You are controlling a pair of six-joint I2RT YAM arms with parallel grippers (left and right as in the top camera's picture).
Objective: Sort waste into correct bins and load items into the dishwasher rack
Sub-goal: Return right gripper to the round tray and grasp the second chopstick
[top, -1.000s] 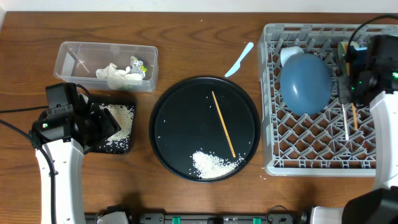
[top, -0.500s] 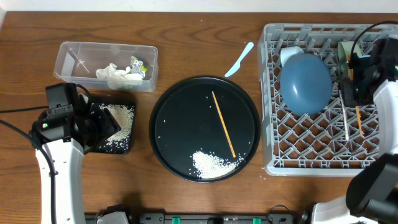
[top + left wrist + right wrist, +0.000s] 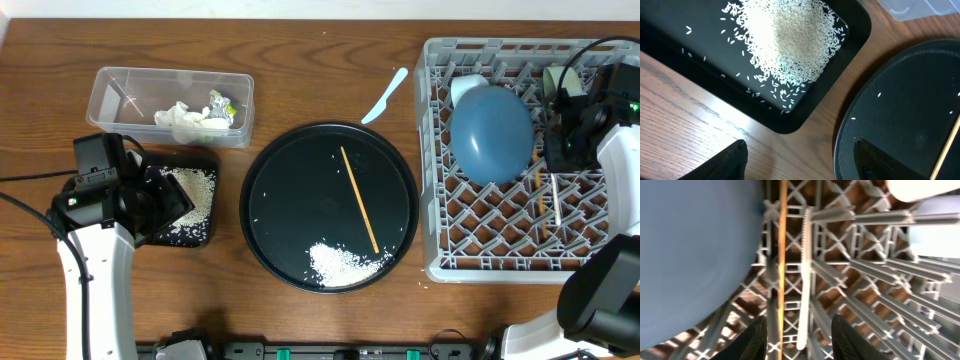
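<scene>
At three o'clock my right gripper [image 3: 800,340] hangs over the rack [image 3: 865,275], jaws parted — chopstick [image 3: 782,255] lying free below; left gripper [image 3: 800,160] jaws wide, empty

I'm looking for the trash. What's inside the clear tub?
The tub holds a crumpled white napkin and a small colourful wrapper. Whatever lies under the napkin is covered.

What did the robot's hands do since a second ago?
The right hand opened and let go of the wooden chopstick, which now lies in the rack beside the white knife. The left hand, the rice and the chopstick on the round tray stayed put.
</scene>
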